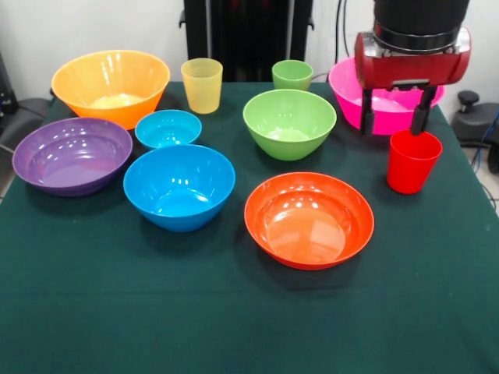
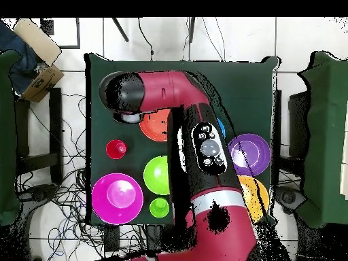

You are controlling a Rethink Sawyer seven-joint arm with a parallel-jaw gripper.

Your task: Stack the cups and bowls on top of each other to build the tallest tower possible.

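My gripper [image 1: 394, 117] hangs open and empty at the right, fingers [image 1: 366, 113] apart, just above and slightly left of the upright red cup [image 1: 412, 161], in front of the pink bowl [image 1: 386, 101]. The yellow cup [image 1: 202, 84] and green cup [image 1: 292, 75] stand at the back. The yellow-orange bowl [image 1: 111, 84], purple bowl [image 1: 72, 154], small blue bowl [image 1: 168, 128], big blue bowl [image 1: 179, 185], green bowl [image 1: 289, 122] and red-orange bowl [image 1: 309, 219] each stand alone. No tower shows. In the overhead view the arm [image 2: 204, 153] hides both blue bowls and the yellow cup; the red cup [image 2: 116, 149] shows.
All stands on a dark green cloth over the table [image 1: 234, 327]. The robot's black pedestal [image 1: 248, 35] is at the far side. Chairs [image 2: 27, 129] stand at both sides of the table, with cables on the floor.
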